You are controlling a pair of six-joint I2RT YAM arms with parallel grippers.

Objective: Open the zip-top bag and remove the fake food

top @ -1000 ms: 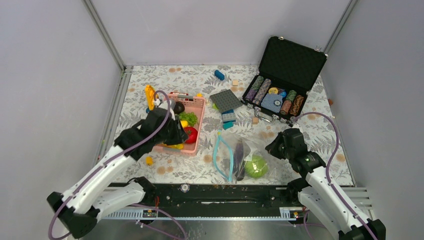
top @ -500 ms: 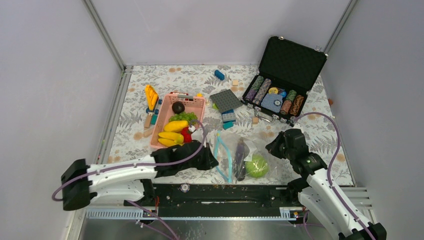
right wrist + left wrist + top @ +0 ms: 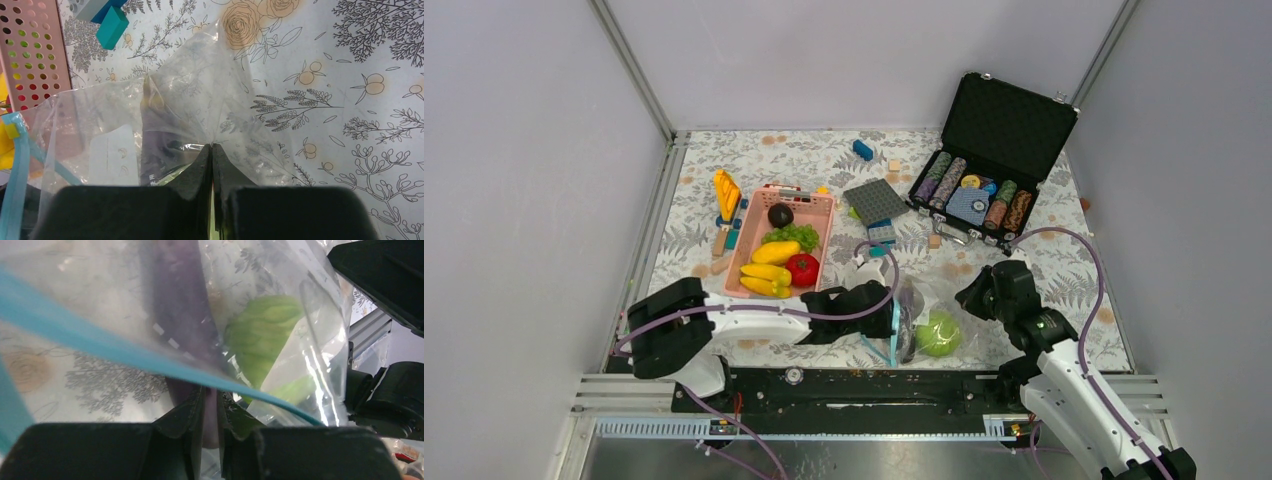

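Observation:
The clear zip-top bag (image 3: 921,300) lies near the front edge, its light-blue zipper (image 3: 886,345) toward the left. Inside it are a purple eggplant (image 3: 906,322) and a pale-green cabbage (image 3: 938,334). My left gripper (image 3: 894,316) is at the bag's mouth. In the left wrist view its jaws (image 3: 210,400) are slightly open over the end of the eggplant (image 3: 182,315), with the zipper (image 3: 100,347) across them and the cabbage (image 3: 260,335) beyond. My right gripper (image 3: 972,293) is shut on the bag's far end, pinching the plastic (image 3: 190,110) at its fingertips (image 3: 212,147).
A pink basket (image 3: 826,216) left of the bag holds bananas (image 3: 764,279), a tomato (image 3: 802,269), a mango (image 3: 774,252), lettuce (image 3: 790,236) and a dark round piece (image 3: 780,214). An open poker chip case (image 3: 984,190), a grey plate (image 3: 876,200) and blocks (image 3: 881,236) lie behind.
My left arm has swung from over the pink basket down and right to the bag's mouth. The right gripper has kept its hold on the bag.

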